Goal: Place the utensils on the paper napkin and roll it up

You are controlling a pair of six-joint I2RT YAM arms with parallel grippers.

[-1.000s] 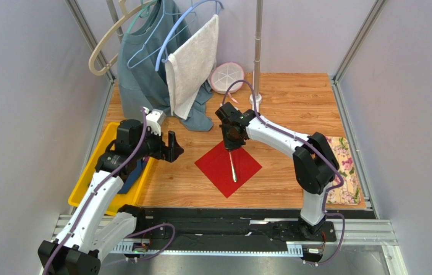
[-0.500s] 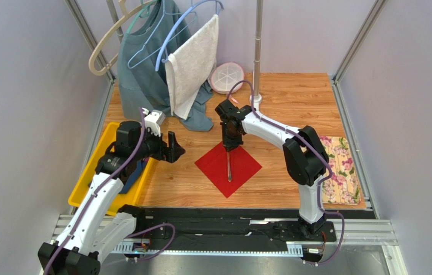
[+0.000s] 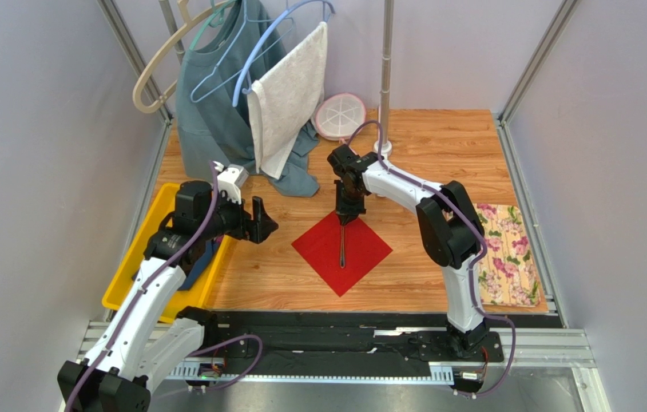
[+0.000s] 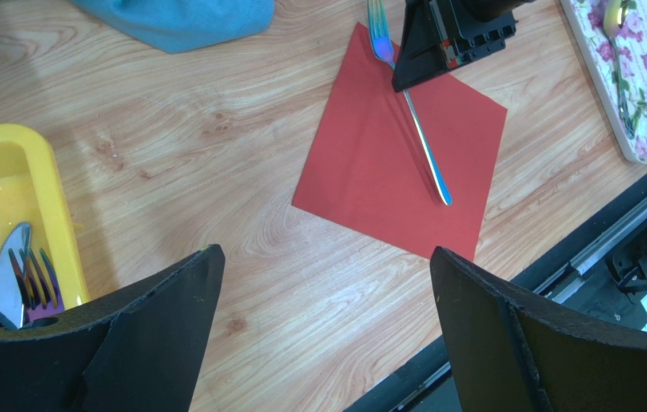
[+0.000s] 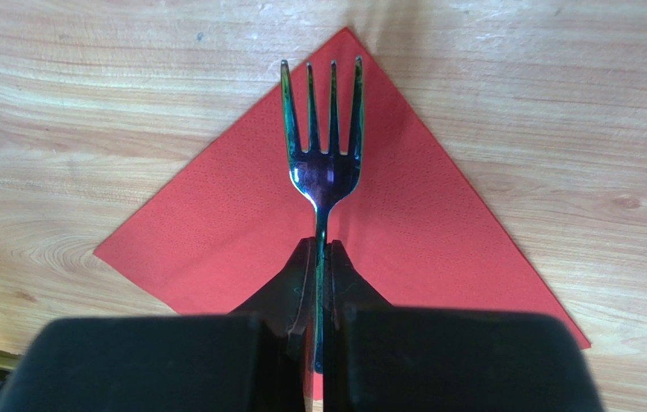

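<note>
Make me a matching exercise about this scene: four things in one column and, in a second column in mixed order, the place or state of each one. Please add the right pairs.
Column one:
1. fork
2. paper napkin
3. yellow tray
4. left gripper

Column two:
A. open, holding nothing
B. lying flat on the wooden table
C. clamped in the right gripper
D. at the left side, with cutlery inside

Pairs: 1-C, 2-B, 3-D, 4-A
</note>
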